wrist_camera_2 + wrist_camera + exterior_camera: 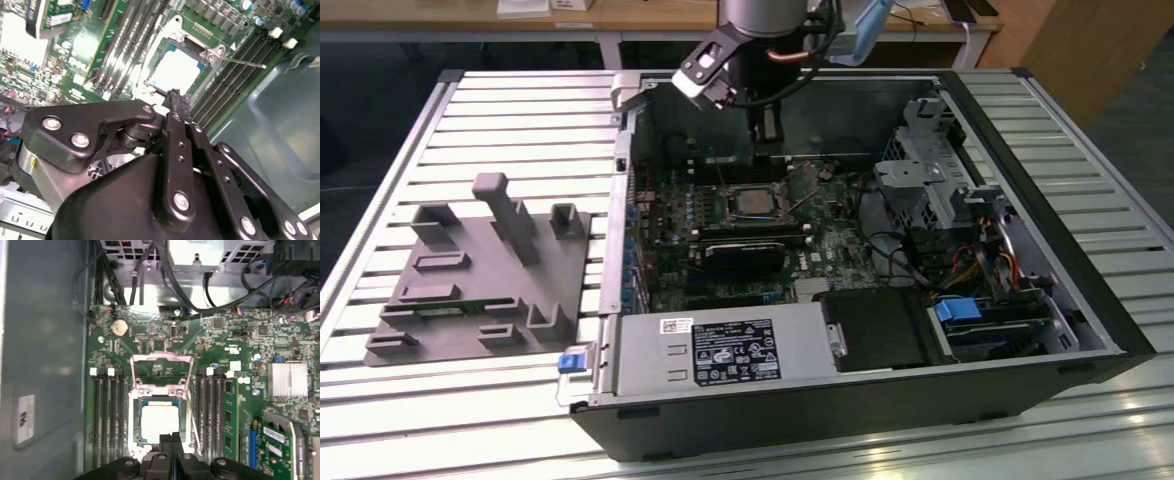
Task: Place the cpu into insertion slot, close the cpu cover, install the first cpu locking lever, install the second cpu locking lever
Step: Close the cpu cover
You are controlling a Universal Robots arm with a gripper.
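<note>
The cpu (160, 422) lies flat in the insertion slot (133, 407), pale face up, among green board; in the second wrist view the cpu (175, 70) is in the same seat. The cpu cover (161, 371), a silvery frame with a window, stands flipped open beside the slot. A thin lever rod (241, 61) sticks out free past the slot's corner. My gripper (172, 438) hovers over the edge of the cpu, its black fingers pressed together on nothing; in the second wrist view the gripper (174, 96) shows the same. In the exterior view my gripper (766, 138) hangs inside the case above the cpu (754, 204).
Black memory slots (107, 415) flank the socket on both sides. A finned heat sink (287, 380) and cables lie further off. In the exterior view, a black card (747, 255), the power supply (720, 350), a drive cage (934, 170) and a grey fixture (480, 270) on the table.
</note>
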